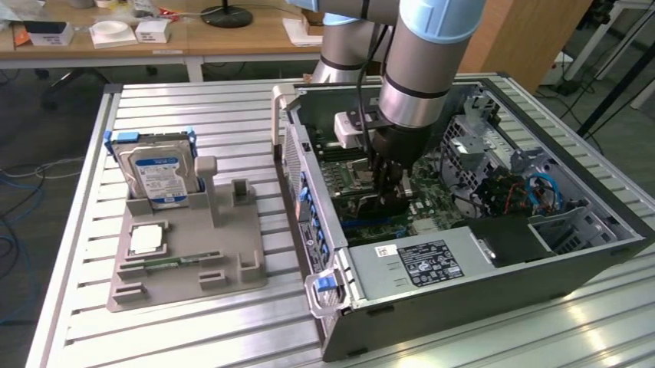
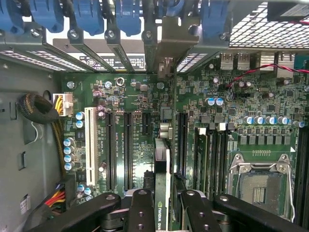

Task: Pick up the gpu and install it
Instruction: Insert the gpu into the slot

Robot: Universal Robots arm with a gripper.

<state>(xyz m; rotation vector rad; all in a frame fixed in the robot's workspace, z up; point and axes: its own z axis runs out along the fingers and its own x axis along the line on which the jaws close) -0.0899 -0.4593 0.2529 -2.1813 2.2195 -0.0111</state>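
The gpu [image 2: 162,164] is a thin dark card seen edge-on, held upright between the black fingers [image 2: 140,212] of my gripper [image 2: 166,212]. It stands over the green motherboard [image 2: 140,96] among the long black expansion slots [image 2: 182,142], and its grey metal end [image 2: 166,46] reaches the case's rear slot openings. Whether it sits in a slot I cannot tell. In the exterior view my gripper [image 1: 387,201] reaches down into the open computer case [image 1: 573,261], shut on the gpu [image 1: 370,207] low over the board.
A grey fixture [image 1: 184,261] on the slatted table at the exterior view's left holds a silver hard drive [image 1: 156,172] and a small silver chip [image 1: 146,240]. Inside the case are a grey power supply [image 1: 425,261], blue cables [image 1: 542,188] and an open processor socket [image 2: 258,186].
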